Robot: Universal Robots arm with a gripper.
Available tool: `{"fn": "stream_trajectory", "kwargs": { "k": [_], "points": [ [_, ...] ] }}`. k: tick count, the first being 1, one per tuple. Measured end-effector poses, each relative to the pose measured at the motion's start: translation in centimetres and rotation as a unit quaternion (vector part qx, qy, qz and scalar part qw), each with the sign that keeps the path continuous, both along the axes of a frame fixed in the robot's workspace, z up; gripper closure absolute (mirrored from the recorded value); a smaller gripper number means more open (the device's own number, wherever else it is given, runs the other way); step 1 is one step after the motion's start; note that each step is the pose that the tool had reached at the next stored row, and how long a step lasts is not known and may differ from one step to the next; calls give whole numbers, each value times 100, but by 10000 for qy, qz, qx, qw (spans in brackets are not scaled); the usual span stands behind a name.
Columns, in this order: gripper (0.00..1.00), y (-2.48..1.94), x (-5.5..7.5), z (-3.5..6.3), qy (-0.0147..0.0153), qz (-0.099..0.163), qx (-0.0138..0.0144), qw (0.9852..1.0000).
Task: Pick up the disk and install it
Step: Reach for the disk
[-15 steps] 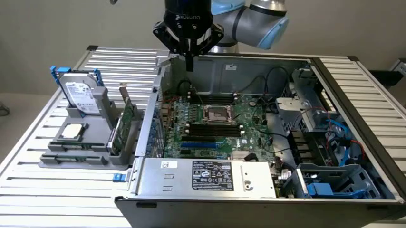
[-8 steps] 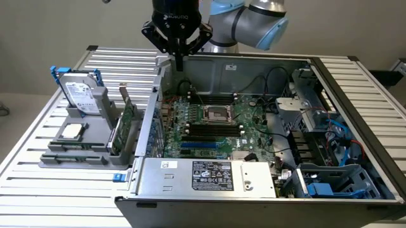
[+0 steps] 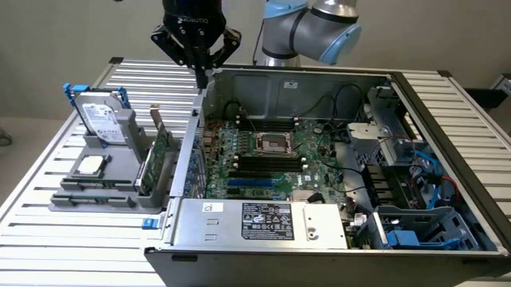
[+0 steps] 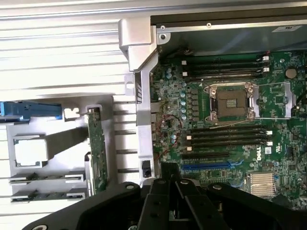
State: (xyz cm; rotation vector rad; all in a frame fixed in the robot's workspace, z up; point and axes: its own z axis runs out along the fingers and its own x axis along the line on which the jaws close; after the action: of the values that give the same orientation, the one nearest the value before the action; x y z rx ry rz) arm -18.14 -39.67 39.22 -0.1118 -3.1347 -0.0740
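Disk (image 3: 102, 116) one, upright in rack (image 3: 96, 202), one gripper (image 3: 202, 74) closed

Exterior view looks down obliquely, wrist view straight down; both share motherboard (image 3: 279, 161).

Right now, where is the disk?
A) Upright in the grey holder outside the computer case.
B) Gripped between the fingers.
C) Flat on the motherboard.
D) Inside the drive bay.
A: the disk stands upright in the grey holder at the exterior view's left, outside the computer case, and the gripper holds nothing.
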Motion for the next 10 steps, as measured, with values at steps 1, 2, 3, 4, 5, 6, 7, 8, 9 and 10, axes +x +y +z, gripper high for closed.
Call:
{"fn": "stream_trajectory", "kwargs": {
  "k": [1,2,3,4,5,6,7,8,9,10],
  "points": [
    [89,11,-45,-1,12,-1,0,10000],
    [89,25,-90,-3,17,-1,1,10000],
    [89,46,-130,-4,19,0,0,10000],
    [89,70,-168,-5,22,0,0,10000],
    [89,101,-205,-7,23,-1,-1,10000],
    [89,130,-236,-8,24,0,-2,10000],
    [89,160,-267,-9,25,-1,-2,10000],
    [89,191,-298,-10,26,-1,-2,10000],
    [89,221,-327,-11,27,0,-3,10000],
    [89,251,-358,-13,28,-1,-3,10000]
  ]
}}
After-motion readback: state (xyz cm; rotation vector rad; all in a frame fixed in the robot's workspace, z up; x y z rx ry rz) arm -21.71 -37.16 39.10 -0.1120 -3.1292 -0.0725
